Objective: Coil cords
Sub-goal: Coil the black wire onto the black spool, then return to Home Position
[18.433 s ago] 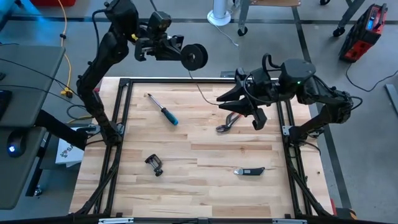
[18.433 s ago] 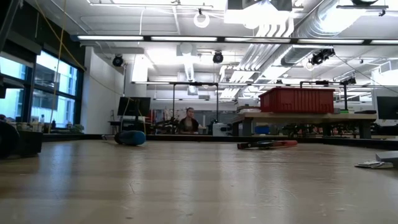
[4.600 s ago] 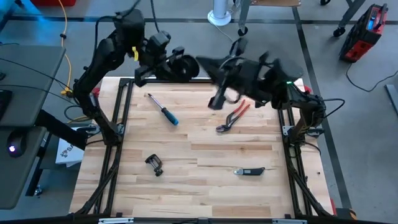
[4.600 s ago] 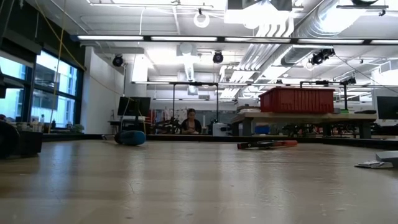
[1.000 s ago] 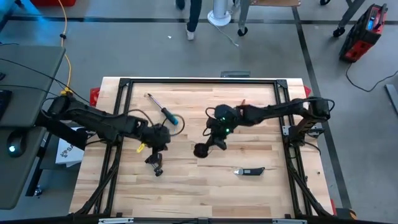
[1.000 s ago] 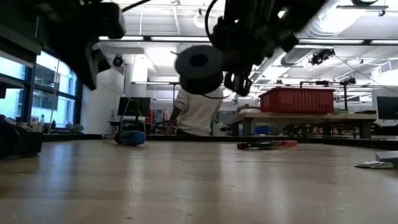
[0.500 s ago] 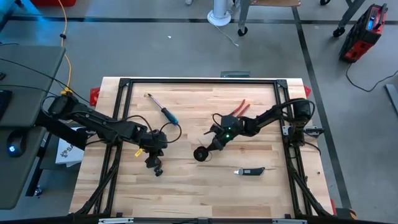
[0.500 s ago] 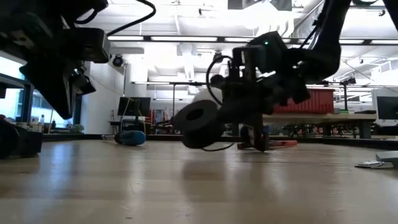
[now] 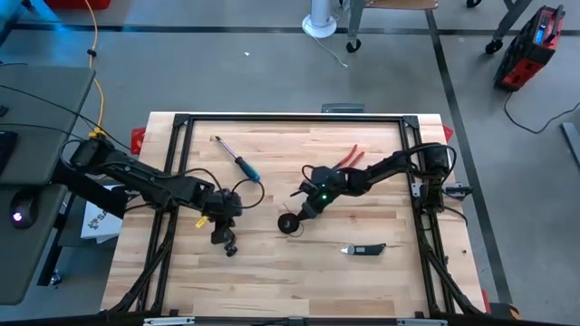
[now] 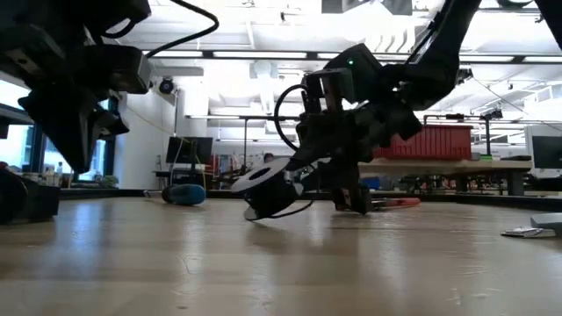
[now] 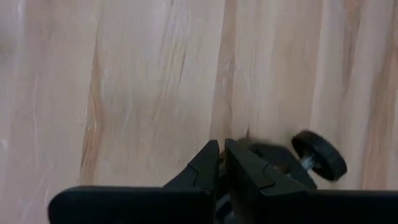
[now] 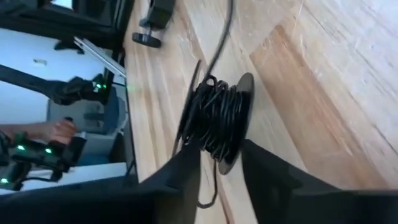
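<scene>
Now, going left to right with the red-handled pliers [image 9: 349, 159] as my landmark: my left gripper [image 9: 220, 211] sits well to the pliers' left, fingers pressed together on nothing, just above the small black metal clamp [image 9: 225, 240]. My right gripper [image 9: 305, 207] lies down-left of the pliers, fingers parted, holding the small round black reel of thin dark cord [image 9: 289, 223] [image 12: 217, 121] between them. That reel is tilted close to the wooden table [image 9: 272, 272], one flange edge down, axle leaning rather than upright, with a loose tail of cord running off it. I judge the reel is between the right fingertips, away from the pliers, so the right arm is much the nearer. I can read no brand, label or writing anywhere.
</scene>
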